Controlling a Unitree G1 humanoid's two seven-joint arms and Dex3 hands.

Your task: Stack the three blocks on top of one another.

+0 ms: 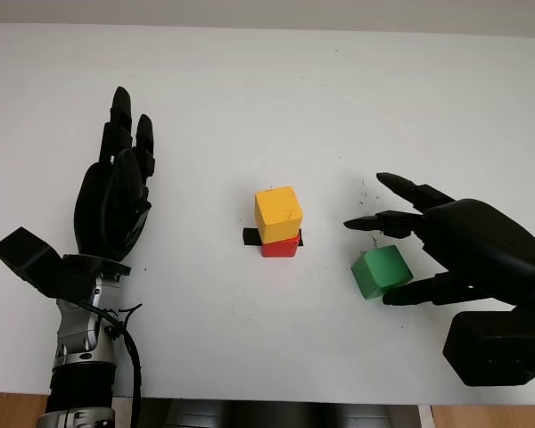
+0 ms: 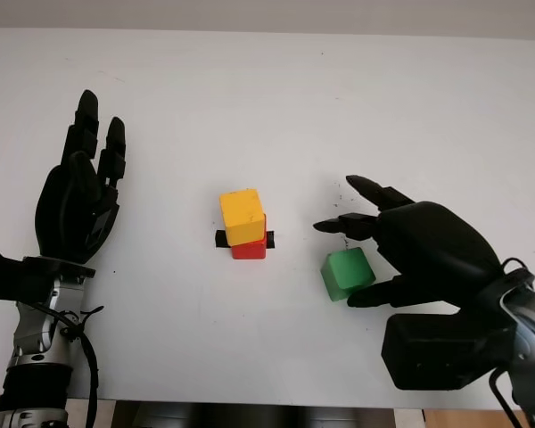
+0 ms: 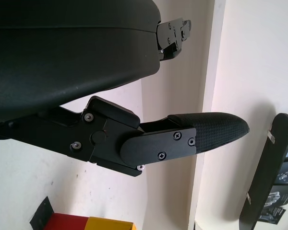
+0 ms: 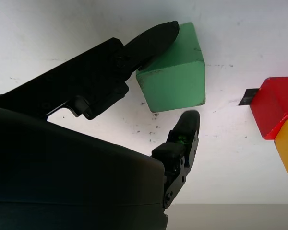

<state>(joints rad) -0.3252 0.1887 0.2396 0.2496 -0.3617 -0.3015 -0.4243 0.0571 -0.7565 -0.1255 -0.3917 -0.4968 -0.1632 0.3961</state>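
Right wrist view: right hand (image 4: 168, 76) brackets the green block (image 4: 175, 69). Thumb tip touches one top edge, and the opposing finger (image 4: 185, 132) sits just off the other side, so contact is partial and it isn't a closed pinch yet. The block sits on the table (image 1: 267, 89), tilted or rotated, near and right of the stack.

Yellow block (image 1: 278, 214) is on the red block (image 1: 281, 245), mid-table on a black marker (image 1: 250, 237). Yellow overhangs slightly and is twisted relative to red.

Left hand (image 1: 116, 192) is open and upright, well left of the stack, holding nothing.

Handling guess: painted wood, rigid, light, with scuffed faces and decent friction, not fragile. Grip two opposite flat faces mid-height, not an edge or corner, or it will pivot. Square it before closing. The stack top is small and skewed, so place gently, since a nudge could topple yellow.
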